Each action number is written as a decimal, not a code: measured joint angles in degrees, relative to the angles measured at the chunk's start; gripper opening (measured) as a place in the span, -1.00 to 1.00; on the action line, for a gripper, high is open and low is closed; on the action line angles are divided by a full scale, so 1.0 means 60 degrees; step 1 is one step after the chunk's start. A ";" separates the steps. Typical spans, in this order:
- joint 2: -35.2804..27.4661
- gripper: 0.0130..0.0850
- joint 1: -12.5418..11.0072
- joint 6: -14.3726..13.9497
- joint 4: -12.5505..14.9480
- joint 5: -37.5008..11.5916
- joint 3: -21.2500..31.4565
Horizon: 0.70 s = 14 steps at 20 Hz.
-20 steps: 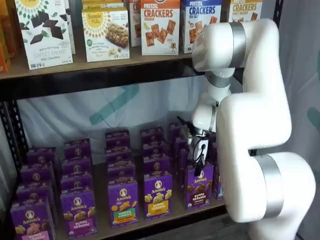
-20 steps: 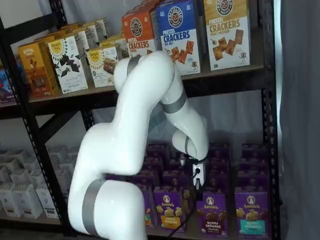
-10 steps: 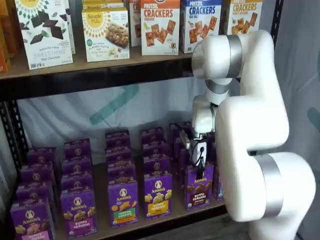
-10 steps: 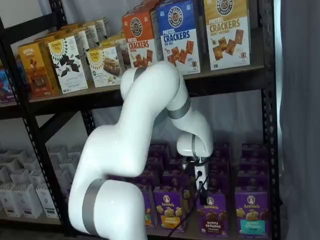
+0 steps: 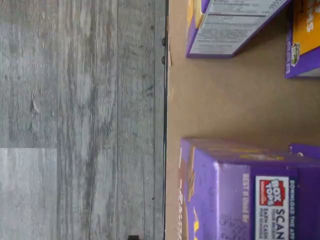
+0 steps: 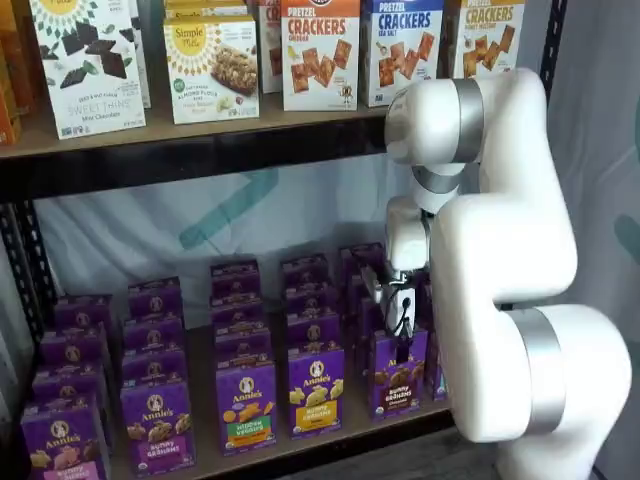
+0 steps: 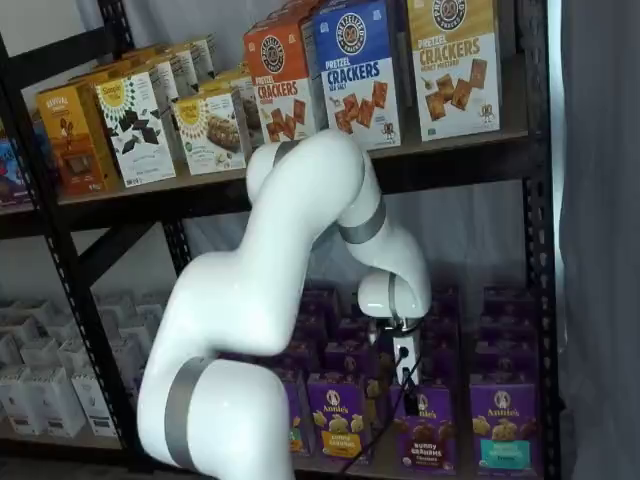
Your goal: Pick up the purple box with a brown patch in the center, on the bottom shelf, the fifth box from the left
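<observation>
The purple box is seen upright at the front edge of the bottom shelf, brown crackers at its centre; in both shelf views it stands in the front row. The gripper is held just above the box top, fingers pointing down. The fingers are seen too dark and side-on for a gap to be made out, but the jaws are taken as spread wide, nothing gripped
</observation>
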<state>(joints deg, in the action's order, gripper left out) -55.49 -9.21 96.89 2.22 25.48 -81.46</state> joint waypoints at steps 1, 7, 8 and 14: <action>-0.0008 1.00 -0.0003 0.0090 -0.0094 -0.0065 0.0023; -0.0081 0.78 0.0021 0.0283 -0.0336 -0.0234 0.0047; -0.0101 0.67 0.0031 0.0239 -0.0297 -0.0271 0.0042; -0.0171 0.44 0.0062 0.0161 -0.0242 -0.0442 0.0039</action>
<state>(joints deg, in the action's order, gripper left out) -56.52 -8.84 97.85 0.77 22.82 -81.22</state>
